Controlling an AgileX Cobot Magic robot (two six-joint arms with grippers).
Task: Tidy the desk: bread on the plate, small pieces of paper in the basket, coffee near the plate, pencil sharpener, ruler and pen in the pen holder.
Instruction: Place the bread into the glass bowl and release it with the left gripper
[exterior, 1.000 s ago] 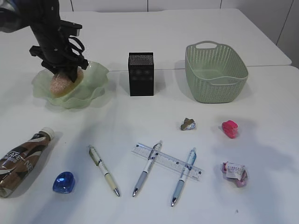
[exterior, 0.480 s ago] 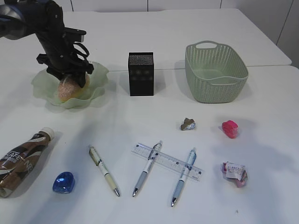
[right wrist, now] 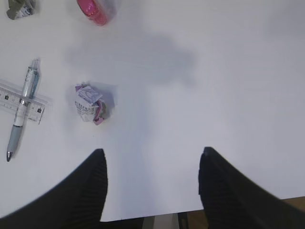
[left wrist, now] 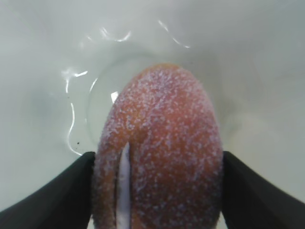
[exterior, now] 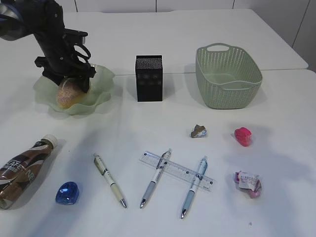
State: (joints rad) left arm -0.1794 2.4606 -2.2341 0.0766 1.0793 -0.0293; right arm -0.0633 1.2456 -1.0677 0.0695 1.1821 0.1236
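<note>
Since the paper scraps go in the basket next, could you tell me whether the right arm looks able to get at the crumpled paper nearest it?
Probably yes. The right gripper hangs open above bare table, and the crumpled paper lies just ahead to its left, with nothing over it or between them; the nearest pen lies apart.

A staged lab or test room with an office-desk setup: a plain white surface (exterior: 148, 123) against pale panelled walls, bearing neatly spaced props such as pens (exterior: 109, 179), a ruler (exterior: 176, 171), a black pen holder (exterior: 149, 78), a basket (exterior: 228, 76), and a black robot arm (exterior: 52, 34).
</note>
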